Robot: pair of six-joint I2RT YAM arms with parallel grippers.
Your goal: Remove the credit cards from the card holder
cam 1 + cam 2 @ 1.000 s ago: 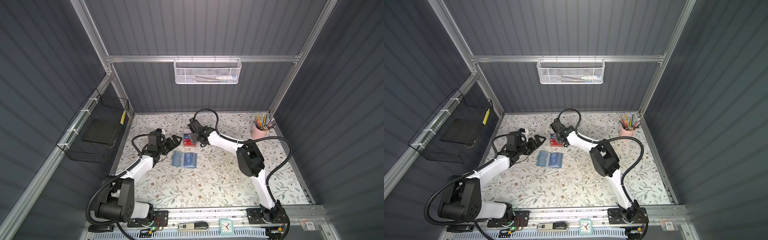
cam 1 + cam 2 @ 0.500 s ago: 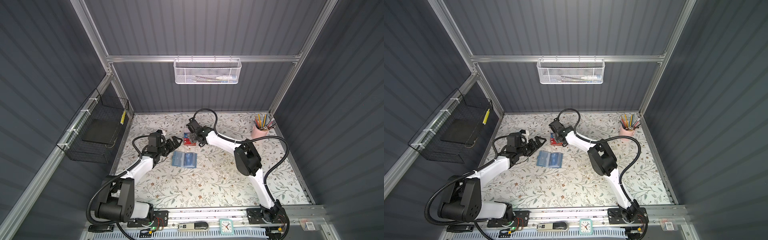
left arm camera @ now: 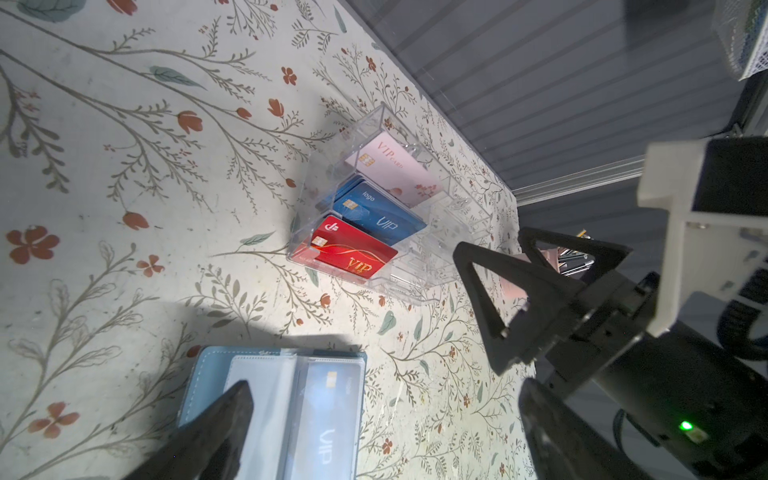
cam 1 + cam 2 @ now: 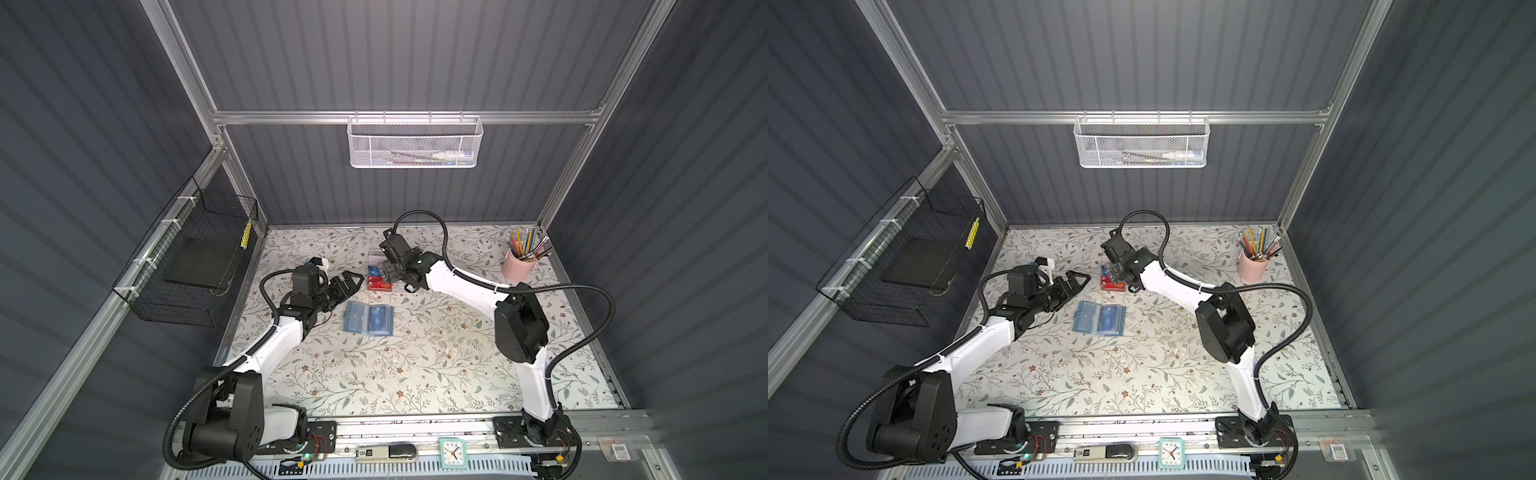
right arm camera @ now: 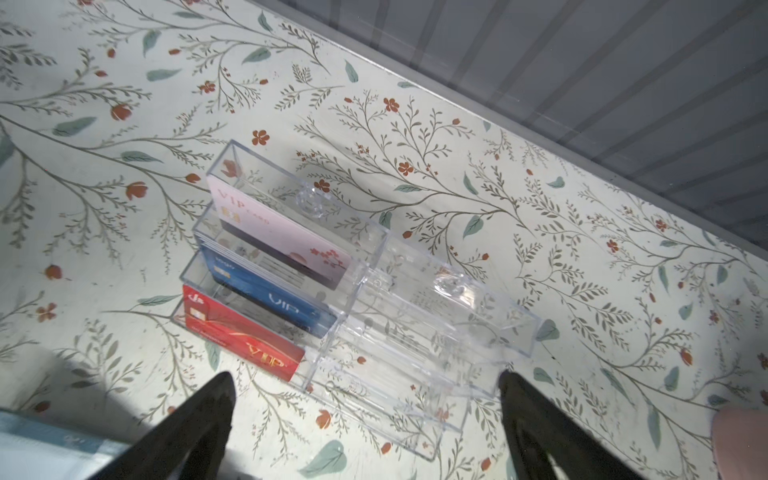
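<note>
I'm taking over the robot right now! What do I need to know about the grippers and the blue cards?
Left gripper: open, empty, beside the card holder.
Right gripper: open, empty, above the clear box.
Card holder: lies open on the table; one blue credit card shows in its sleeve.
Done: blue cards stand in the box's middle slot.
Left: pull out the card in the sleeve.

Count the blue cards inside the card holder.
1: a blue card shows in the open card holder's right half in both top views; the left half looks empty. More may hide behind it.
</note>
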